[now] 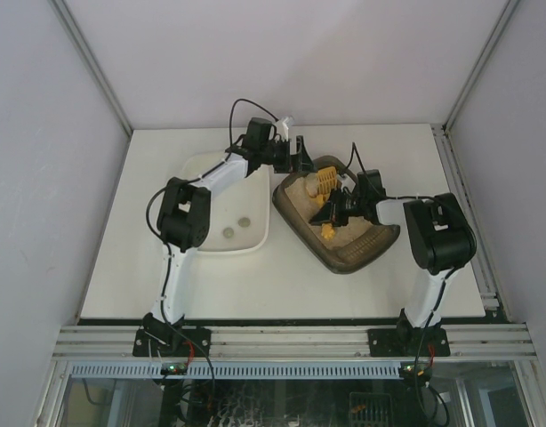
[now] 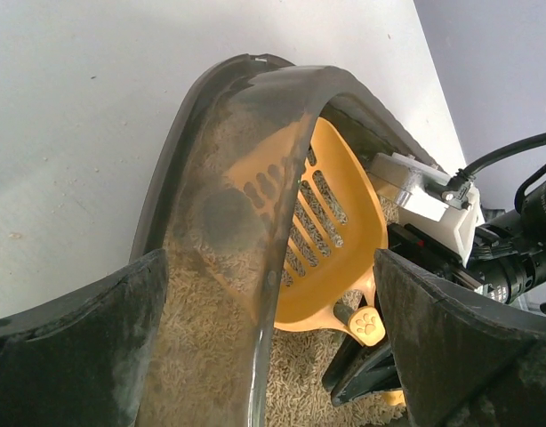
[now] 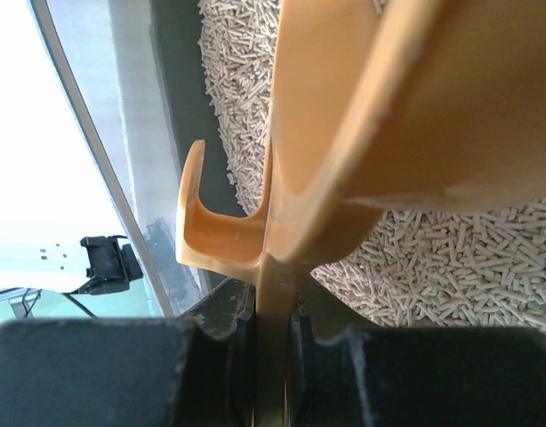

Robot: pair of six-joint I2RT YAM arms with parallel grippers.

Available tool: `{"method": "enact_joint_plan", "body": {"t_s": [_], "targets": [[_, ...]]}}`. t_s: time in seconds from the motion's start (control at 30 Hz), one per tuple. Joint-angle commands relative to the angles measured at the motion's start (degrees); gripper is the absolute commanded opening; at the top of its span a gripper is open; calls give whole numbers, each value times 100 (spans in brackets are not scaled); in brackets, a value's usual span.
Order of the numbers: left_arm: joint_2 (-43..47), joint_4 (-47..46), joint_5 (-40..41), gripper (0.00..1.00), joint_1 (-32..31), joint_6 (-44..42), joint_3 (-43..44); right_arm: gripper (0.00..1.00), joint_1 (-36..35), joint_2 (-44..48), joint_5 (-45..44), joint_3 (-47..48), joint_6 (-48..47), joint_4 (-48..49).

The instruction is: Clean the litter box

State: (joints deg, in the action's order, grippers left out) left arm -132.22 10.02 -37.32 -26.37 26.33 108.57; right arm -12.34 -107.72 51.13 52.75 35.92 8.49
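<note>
The only mark to read is a small paw print [image 2: 369, 325] moulded into the handle of the yellow scoop [image 2: 335, 231]. The litter box [image 1: 357, 256] is sitting right of centre on the white worktop [image 1: 389, 151], just beside a white tub [image 1: 251, 200] holding two small round grey lumps [image 1: 227, 233] too small to identify. The left tool [image 1: 301, 160] is hanging over the box's far end. In the left wrist view, this tool [image 2: 268, 267] is standing wide open, straddling the dusty, see-through wall [image 2: 211, 213]; whether either finger is touching it is hard to tell. That wall is veiling part of the slotted scoop blade. The right tool [image 1: 333, 212] is reaching into the box, its arm covering the middle of the scoop [image 1: 325, 182]. Up close, the right tool [image 3: 275, 329] is pinching the thin handle edge tightly. The blurred scoop [image 3: 389, 107] is filling the view and running off the top, with beige pellets [image 3: 469, 267] lying beneath.
</note>
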Motion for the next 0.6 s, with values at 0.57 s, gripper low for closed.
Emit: {"method": "enact_joint_plan", "body": {"t_s": [0.57], "targets": [[364, 629, -281, 100, 142, -141, 664, 0, 21, 1040, 68, -327, -513, -569]]}}
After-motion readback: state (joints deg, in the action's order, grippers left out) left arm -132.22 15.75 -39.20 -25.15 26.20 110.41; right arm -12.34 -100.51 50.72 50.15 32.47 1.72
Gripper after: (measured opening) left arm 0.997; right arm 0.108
